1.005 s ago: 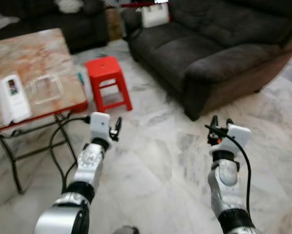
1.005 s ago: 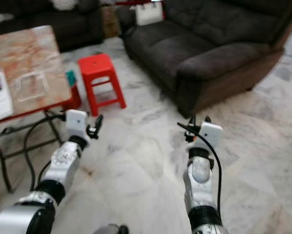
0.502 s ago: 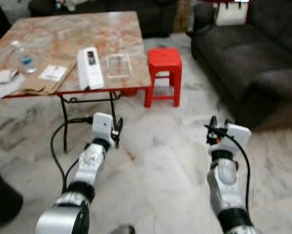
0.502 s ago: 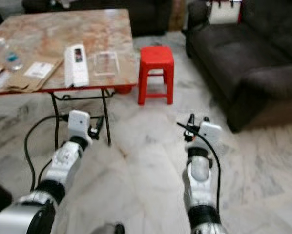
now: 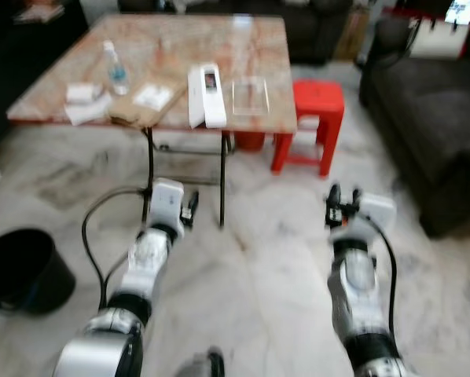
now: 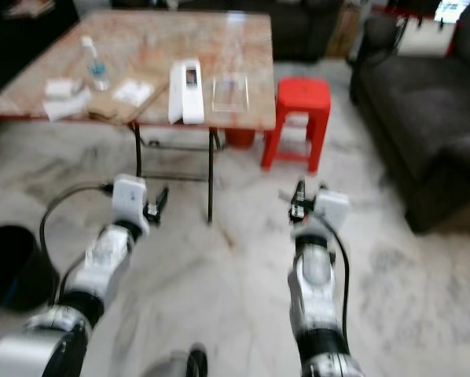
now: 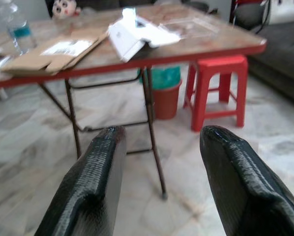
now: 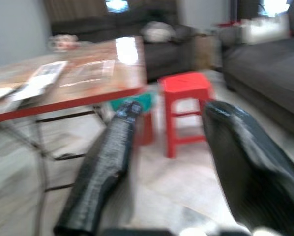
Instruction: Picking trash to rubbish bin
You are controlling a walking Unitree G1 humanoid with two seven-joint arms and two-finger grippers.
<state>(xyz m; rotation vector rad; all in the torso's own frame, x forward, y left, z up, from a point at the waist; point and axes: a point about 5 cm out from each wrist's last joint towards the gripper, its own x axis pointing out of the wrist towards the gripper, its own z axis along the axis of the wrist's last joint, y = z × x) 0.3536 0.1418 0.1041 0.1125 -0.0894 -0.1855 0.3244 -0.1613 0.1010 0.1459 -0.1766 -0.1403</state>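
Trash [image 5: 86, 104] lies on the desk's [image 5: 258, 126] near left corner, ahead of the left gripper [image 7: 159, 162], nearer than the right gripper [image 8: 169, 162]; both grippers' fingers released, empty.

One marble-patterned table with a red edge [image 5: 243, 47] stands at twelve o'clock, bearing one clear plastic water bottle [image 5: 115, 67], one white box [image 5: 206, 96], one clear plastic tray [image 5: 250, 95] and one flat brown cardboard piece [image 5: 137, 110]. One red plastic stool [image 5: 313, 118] sits at one o'clock, one dark sofa [image 5: 431, 118] at two o'clock, one black round bin [image 5: 23, 267] at nine o'clock.

Red stool [image 5: 311, 118] — black bin [image 5: 23, 267]
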